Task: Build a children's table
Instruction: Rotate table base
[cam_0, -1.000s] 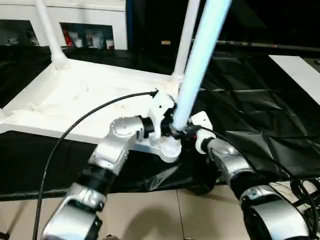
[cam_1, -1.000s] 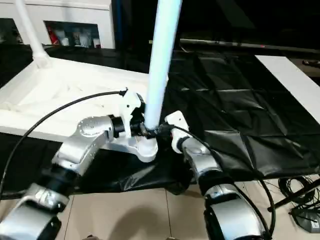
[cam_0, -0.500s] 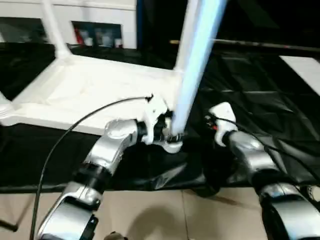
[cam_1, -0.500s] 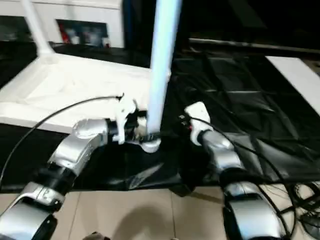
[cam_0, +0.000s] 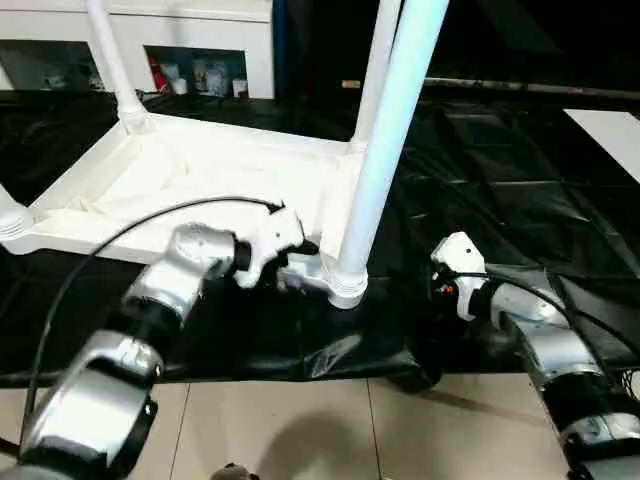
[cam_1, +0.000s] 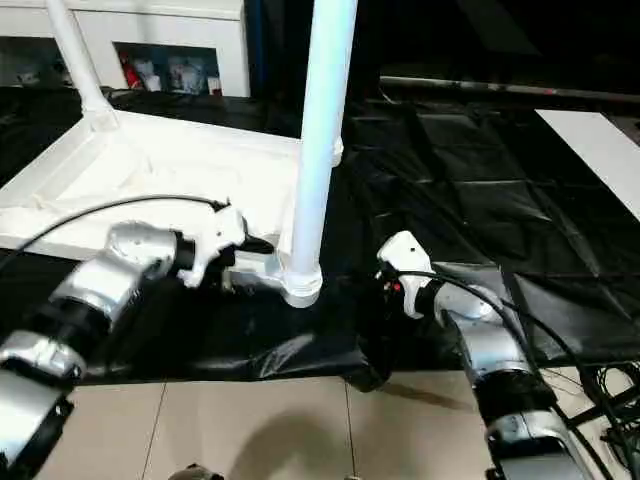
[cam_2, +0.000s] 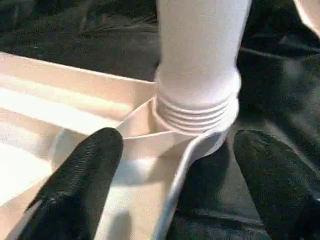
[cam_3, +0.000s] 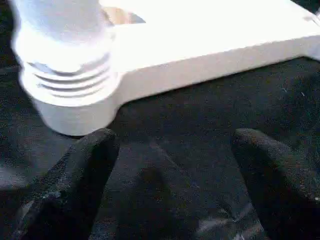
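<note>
The children's table lies upside down, its white top (cam_0: 200, 170) on black sheeting. An upright white leg (cam_0: 392, 140) stands in the near right corner socket (cam_0: 345, 285), its threaded base (cam_2: 197, 112) seated in the ring. Two more legs rise at the far left (cam_0: 108, 55) and far right (cam_0: 375, 70) corners. My left gripper (cam_0: 300, 262) is open beside that socket, its black fingers (cam_2: 80, 185) either side of the table's corner rim without clamping it. My right gripper (cam_0: 437, 285) hangs open to the right of the leg, apart from it, fingers (cam_3: 275, 180) over the sheeting.
Black sheeting (cam_0: 500, 200) spreads under and right of the table, ending at a tiled floor (cam_0: 300, 420) in front. A white shelf unit (cam_0: 200, 40) stands behind. A white board (cam_0: 610, 130) lies at far right, and cables (cam_1: 610, 390) lie near my right arm.
Both grippers have come off the near right leg. The right arm has drawn back to the right, the left has pulled back to the left, and the leg stays upright in its socket.
</note>
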